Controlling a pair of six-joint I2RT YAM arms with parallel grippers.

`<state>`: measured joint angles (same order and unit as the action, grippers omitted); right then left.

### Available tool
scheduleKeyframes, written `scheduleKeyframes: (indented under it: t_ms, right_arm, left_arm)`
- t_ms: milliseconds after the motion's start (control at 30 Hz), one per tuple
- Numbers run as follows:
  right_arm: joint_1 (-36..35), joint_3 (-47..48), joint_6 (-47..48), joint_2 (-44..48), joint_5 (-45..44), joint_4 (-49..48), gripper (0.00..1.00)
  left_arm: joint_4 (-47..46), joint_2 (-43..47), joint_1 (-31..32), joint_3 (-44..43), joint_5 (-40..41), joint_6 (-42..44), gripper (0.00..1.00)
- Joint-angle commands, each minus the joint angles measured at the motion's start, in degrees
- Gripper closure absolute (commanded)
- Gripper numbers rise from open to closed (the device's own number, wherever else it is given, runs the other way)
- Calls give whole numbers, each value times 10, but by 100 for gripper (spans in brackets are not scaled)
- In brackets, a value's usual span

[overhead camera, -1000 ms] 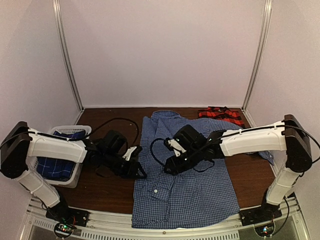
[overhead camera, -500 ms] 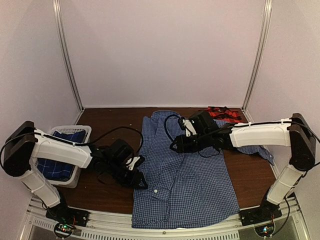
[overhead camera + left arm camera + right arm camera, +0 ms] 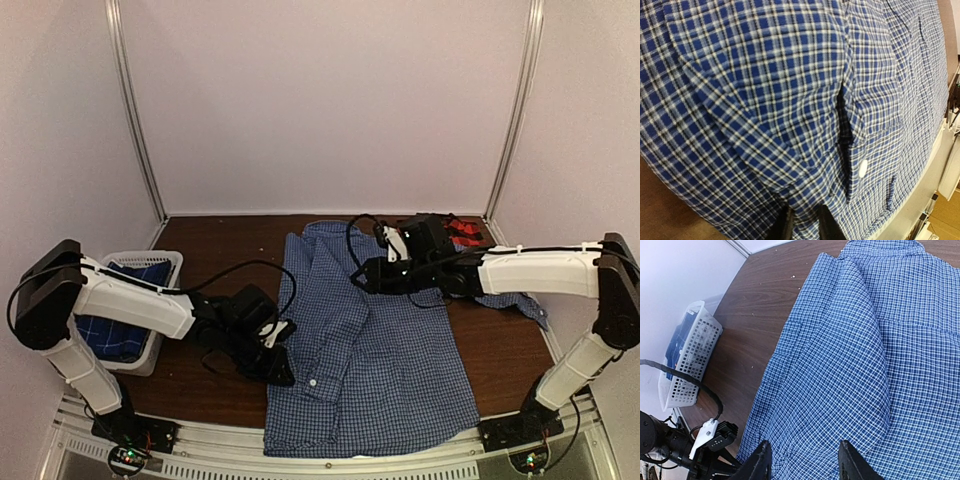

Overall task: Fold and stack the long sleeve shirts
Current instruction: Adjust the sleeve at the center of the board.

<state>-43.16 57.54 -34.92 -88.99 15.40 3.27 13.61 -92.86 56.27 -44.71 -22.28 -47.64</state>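
A blue-and-white gingham long sleeve shirt (image 3: 385, 350) lies spread on the brown table, collar toward the back. My left gripper (image 3: 280, 365) is low at the shirt's left edge. In the left wrist view its two fingertips stand close together with a fold of the cloth (image 3: 765, 100) between them, and the left gripper (image 3: 804, 220) is closing on it. My right gripper (image 3: 362, 277) hovers over the upper part of the shirt (image 3: 865, 340). The right gripper (image 3: 805, 450) is open, with nothing between its fingers. A red-and-black plaid shirt (image 3: 462, 230) lies at the back right.
A white basket (image 3: 150, 262) at the left table edge holds a darker blue plaid shirt (image 3: 105, 335). The basket (image 3: 690, 365) also shows in the right wrist view. A white button (image 3: 863, 168) sits close to the left fingers. One sleeve (image 3: 510, 300) trails off to the right.
The right arm has swung from the shirt's middle up toward the collar at the back right. The left gripper has slid onto the shirt's left edge and is closing on the cloth.
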Motion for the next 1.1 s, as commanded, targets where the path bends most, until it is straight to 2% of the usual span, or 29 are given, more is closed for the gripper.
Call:
scheduleKeyframes:
  t_ms: [0,67,133,433,1067]
  right_arm:
    - [11,-20,-5,21,3,-17,53]
    - [14,-25,-6,22,4,-21,53]
    - [16,-27,-5,23,5,-22,53]
    - [22,-37,-8,8,19,-43,53]
    - [21,1,-29,-118,86,-131,55]
  left_arm:
    - [-1,14,2,-15,-5,-11,87]
    - [0,22,4,-15,-6,-16,96]
    - [4,32,5,-15,-6,-20,100]
    - [27,70,7,6,-6,-33,100]
    - [45,84,11,24,11,-47,100]
